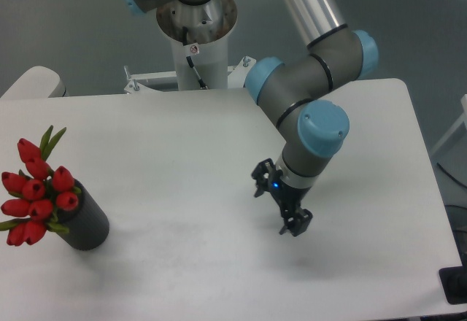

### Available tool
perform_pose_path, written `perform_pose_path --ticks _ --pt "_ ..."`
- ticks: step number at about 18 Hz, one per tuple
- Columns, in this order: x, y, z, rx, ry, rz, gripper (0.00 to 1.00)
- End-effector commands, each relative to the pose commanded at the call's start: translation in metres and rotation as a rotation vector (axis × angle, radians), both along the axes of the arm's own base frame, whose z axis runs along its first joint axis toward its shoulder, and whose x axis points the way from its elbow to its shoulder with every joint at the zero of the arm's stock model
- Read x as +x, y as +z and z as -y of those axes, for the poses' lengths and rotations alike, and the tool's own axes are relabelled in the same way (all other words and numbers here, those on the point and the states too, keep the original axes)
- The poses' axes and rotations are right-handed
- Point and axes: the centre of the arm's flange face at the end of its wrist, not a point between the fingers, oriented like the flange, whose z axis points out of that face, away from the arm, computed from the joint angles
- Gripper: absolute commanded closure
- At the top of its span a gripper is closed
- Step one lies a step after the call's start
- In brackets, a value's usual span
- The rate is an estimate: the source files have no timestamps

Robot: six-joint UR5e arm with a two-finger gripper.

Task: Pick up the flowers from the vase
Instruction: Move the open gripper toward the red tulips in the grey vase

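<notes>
Red flowers (36,200) stood in a dark vase (86,223) on the white counter (182,153). Well right of the vase, the claw (295,225) hung empty and open.

The flowers (38,193), red tulip buds with thin green leaves, stand in the dark vase (84,222) near the left edge of the white counter (182,160). Well apart to the right, the gripper (295,225) hangs low over the counter, holding nothing; its jaws are open.
</notes>
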Motion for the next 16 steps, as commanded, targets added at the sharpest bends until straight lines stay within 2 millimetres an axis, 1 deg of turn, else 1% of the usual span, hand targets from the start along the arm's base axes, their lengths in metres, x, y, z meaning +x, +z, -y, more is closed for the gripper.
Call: perform_pose_path --ticks 3,6,8,9,10,13,14,16 --pt "0.018 0.008 -0.003 0.035 -0.012 0.025 0.0" --pt "0.041 0.009 -0.004 0.105 -0.008 0.106 0.0" --pt "0.051 0.006 -0.007 0.154 0.009 0.178 0.0" --pt "0.058 0.001 -0.008 0.171 0.018 0.217 0.0" --pt "0.068 0.001 -0.009 0.193 0.019 0.252 0.0" --pt "0.104 0.009 -0.014 0.252 0.006 0.331 0.0" --pt "0.117 0.013 -0.016 0.256 0.007 0.35 0.0" --pt "0.139 0.029 -0.027 0.264 0.014 0.383 0.0"
